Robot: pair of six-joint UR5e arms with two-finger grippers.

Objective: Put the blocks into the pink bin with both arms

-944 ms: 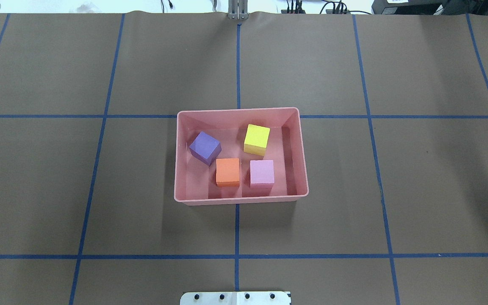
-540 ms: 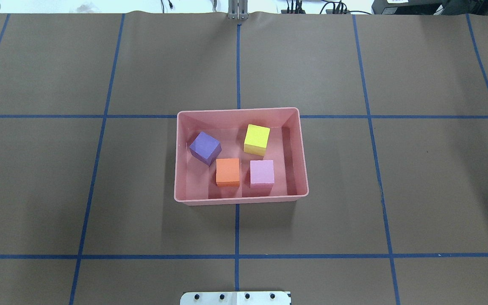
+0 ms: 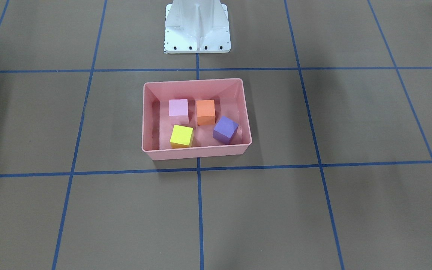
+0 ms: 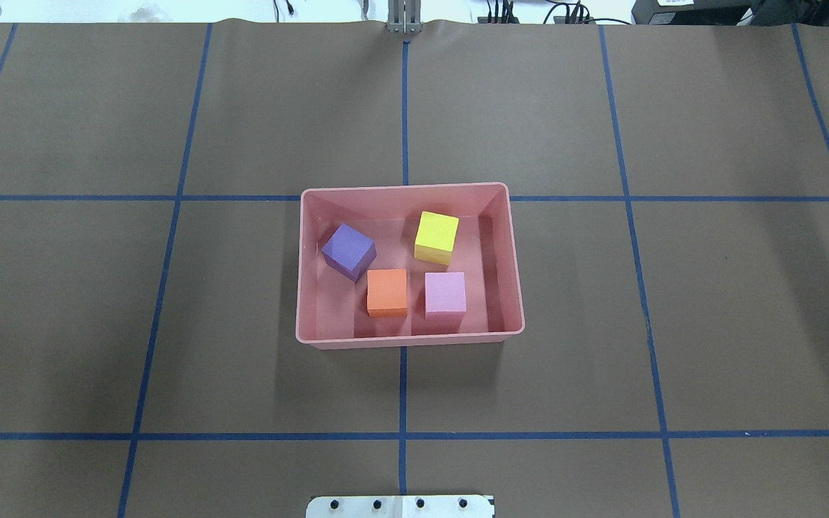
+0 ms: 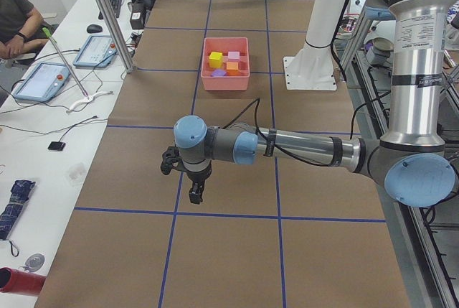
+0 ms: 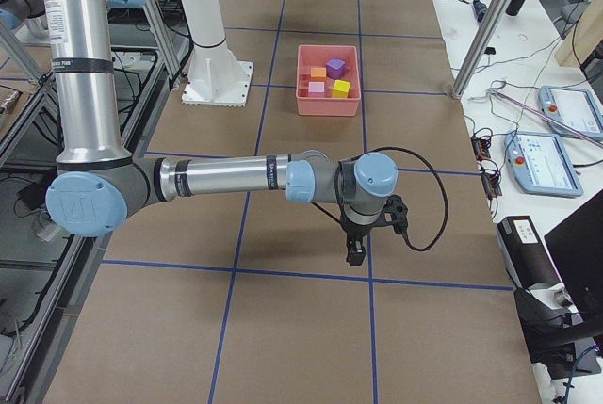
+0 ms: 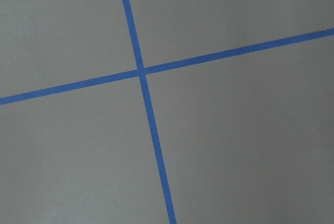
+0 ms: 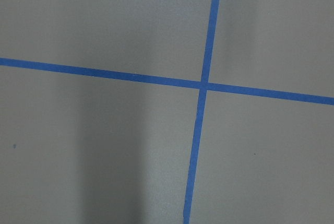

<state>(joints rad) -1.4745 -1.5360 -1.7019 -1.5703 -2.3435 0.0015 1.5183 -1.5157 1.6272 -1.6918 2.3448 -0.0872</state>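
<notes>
The pink bin (image 4: 407,188) sits at the table's middle, also in the front view (image 3: 197,153). All four blocks lie inside it: purple (image 4: 348,250), yellow (image 4: 436,236), orange (image 4: 387,291) and light pink (image 4: 445,293). Neither gripper appears in the overhead view. My left gripper (image 5: 195,193) hangs high over bare table far to the bin's left. My right gripper (image 6: 355,251) hangs high over bare table far to the bin's right. Both show only in the side views, so I cannot tell whether they are open or shut. Both wrist views show only brown table and blue tape.
The white pedestal base (image 3: 197,30) stands behind the bin on my side of the table. Blue tape lines (image 4: 403,108) grid the brown table. An operator (image 5: 14,14) and tablets (image 5: 43,80) are at the side bench beyond the far edge.
A small dark sliver at the overhead view's left edge is gone from that view. The bin and the four blocks have not moved.
</notes>
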